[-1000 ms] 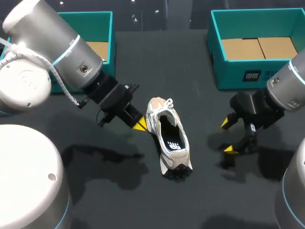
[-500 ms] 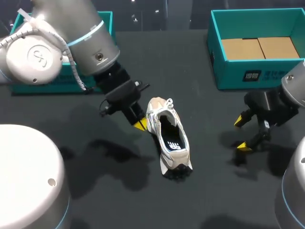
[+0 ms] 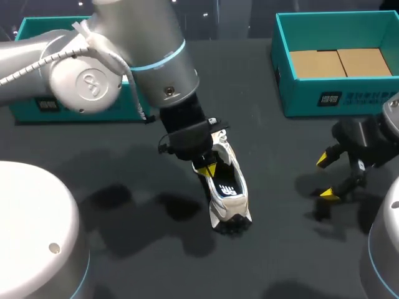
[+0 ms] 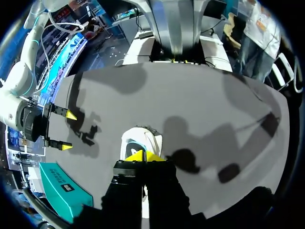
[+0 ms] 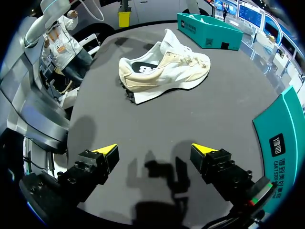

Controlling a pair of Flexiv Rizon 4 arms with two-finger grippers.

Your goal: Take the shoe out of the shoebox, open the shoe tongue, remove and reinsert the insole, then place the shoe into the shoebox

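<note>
Shoe [image 3: 232,208] in head view: on counter [image 3: 124,249], out of shoebox [image 3: 312,99], box well apart from shoe. Left hand [image 3: 207,169] over shoe's mouth, arm pitched steeply down; tongue hidden beneath. Likely tongue step: hook tongue edge, lift gently, avoid shoving shoe.
Left wrist view: fingertips pinched together, nothing seen between, just above shoe [image 4: 138,139].
Right wrist view: right hand [image 5: 155,150] spread wide, empty, low over counter, well apart from shoe [image 5: 162,71].

Dark table [image 3: 124,199], white shoe [image 3: 232,200] upright on its sole under the left gripper [image 3: 207,169], well ahead of the right gripper [image 3: 325,177] with its spread jaws, open teal box [image 3: 336,96] beyond those jaws, second teal box [image 3: 37,106] opposite.
</note>
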